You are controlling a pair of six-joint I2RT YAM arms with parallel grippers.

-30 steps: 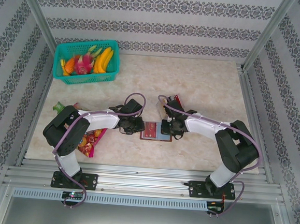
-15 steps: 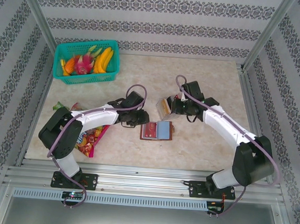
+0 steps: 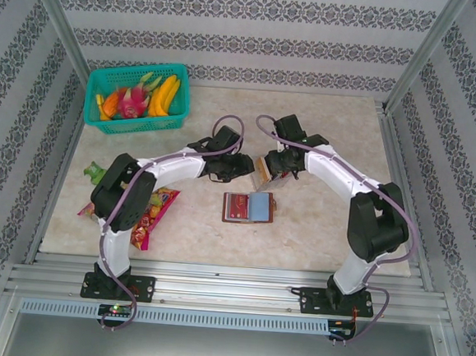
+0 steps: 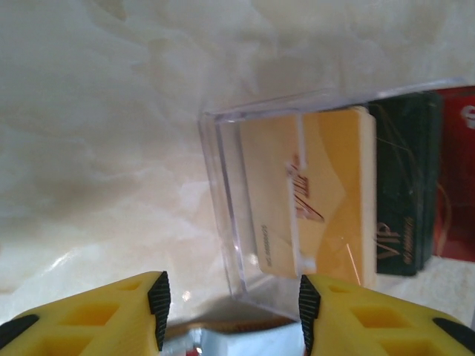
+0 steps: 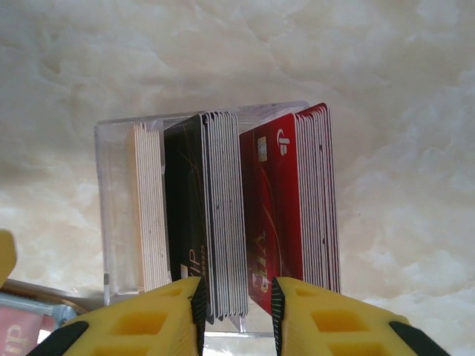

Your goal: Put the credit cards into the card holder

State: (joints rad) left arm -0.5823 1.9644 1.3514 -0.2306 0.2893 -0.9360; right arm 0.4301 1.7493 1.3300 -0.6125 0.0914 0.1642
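The credit cards stand upright in a clear slotted stand point(image 3: 265, 174) behind the card holder. In the right wrist view they form a tan stack point(image 5: 146, 208), a black-fronted stack point(image 5: 185, 200) and a red stack point(image 5: 286, 200). My right gripper point(image 5: 237, 308) is open, its jaws straddling the near edge of the black-fronted stack, beside the red one. My left gripper point(image 4: 231, 310) is open at the stand's clear corner point(image 4: 223, 215), facing a tan card point(image 4: 330, 193). The brown card holder point(image 3: 249, 207) lies open on the table, a red card in its left half.
A teal basket of fruit point(image 3: 137, 97) sits at the back left. A colourful snack packet point(image 3: 149, 212) and a small green item point(image 3: 95, 169) lie by the left arm. Aluminium rails frame the marble tabletop point(image 3: 333, 128).
Both arms have left the card holder and moved back to the stand of cards. Both grippers have opened wider.
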